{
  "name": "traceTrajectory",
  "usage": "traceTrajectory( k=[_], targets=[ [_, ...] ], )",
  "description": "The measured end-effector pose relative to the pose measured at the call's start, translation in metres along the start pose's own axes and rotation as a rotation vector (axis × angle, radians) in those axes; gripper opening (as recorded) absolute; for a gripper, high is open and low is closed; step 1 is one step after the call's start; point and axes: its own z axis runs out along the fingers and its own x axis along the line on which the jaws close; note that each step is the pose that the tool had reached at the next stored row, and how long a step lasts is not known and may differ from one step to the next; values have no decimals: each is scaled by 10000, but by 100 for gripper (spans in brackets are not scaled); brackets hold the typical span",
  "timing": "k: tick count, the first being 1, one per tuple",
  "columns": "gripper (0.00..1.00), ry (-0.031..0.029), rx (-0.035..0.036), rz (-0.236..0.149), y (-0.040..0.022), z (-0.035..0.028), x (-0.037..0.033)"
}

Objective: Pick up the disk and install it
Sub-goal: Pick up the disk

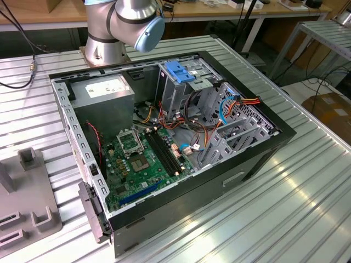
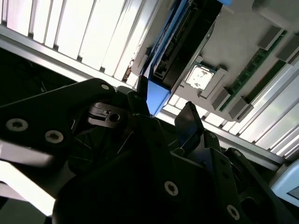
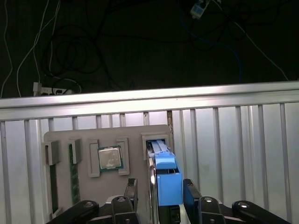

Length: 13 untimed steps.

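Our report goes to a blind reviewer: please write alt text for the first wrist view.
The open gripper straddles the disk, which stands on edge in a slot of a grey holder. The holder, on a ribbed metal table, also carries a processor chip.

An open computer case [image 1: 181, 211] lies on a slatted metal table [image 1: 290, 208]. Inside it are a green motherboard [image 1: 140, 164], a grey power supply [image 1: 104, 96] and loose cables [image 1: 193, 118] beside a metal cage [image 1: 174, 96] topped by a blue latch [image 1: 180, 71]. The robot arm [image 1: 123, 22] stands behind the case. A grey holder [image 1: 27, 203] sits at the exterior view's left.
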Motion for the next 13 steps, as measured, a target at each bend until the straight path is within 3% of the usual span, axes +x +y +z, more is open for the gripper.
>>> traceTrajectory(
  k=[8, 13],
  targets=[
    [51, -11, 1, -1, 5, 36, -48],
    [51, -27, 6, -4, 38, 99, -60]
  ],
)
